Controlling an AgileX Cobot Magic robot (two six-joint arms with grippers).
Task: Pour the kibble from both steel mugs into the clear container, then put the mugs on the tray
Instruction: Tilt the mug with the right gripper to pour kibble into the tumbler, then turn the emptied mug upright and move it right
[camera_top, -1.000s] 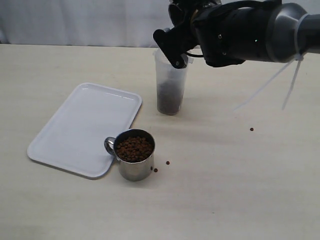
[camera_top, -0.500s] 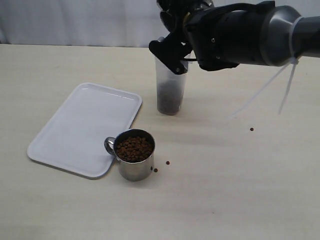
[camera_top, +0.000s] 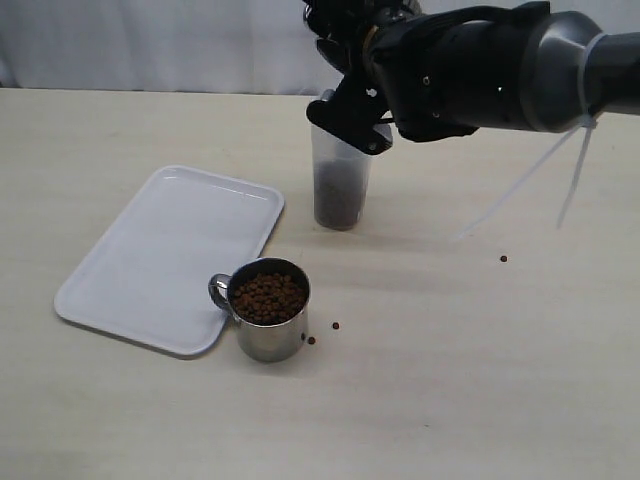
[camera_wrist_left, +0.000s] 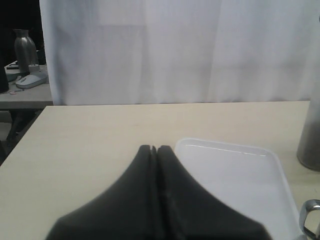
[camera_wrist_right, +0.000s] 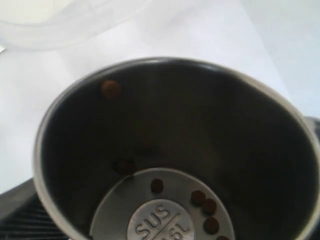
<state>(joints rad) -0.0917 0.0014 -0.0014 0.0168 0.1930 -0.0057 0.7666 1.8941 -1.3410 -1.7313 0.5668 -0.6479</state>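
Observation:
My right gripper (camera_top: 352, 116) hangs over the mouth of the clear container (camera_top: 340, 180), shut on a tipped steel mug (camera_wrist_right: 165, 150). The arm hides most of that mug in the exterior view. Only a few kibble pellets (camera_wrist_right: 205, 206) cling inside it, and the container's rim (camera_wrist_right: 75, 30) lies just beyond its lip. Dark kibble (camera_top: 338, 205) fills the container's lower part. A second steel mug (camera_top: 266, 312), full of kibble (camera_top: 268, 297), stands upright at the white tray's (camera_top: 165, 255) near corner. My left gripper (camera_wrist_left: 154, 148) is shut and empty, beside the tray (camera_wrist_left: 235, 175).
Two stray pellets (camera_top: 336, 326) lie right of the full mug, and one more (camera_top: 503, 258) lies further right. A white cable tie (camera_top: 575, 170) hangs from the right arm. A white curtain closes off the back of the table.
The right arm has shifted slightly left and twisted further over the container's mouth, with the mug in it. The left gripper, full mug and tray have not moved.

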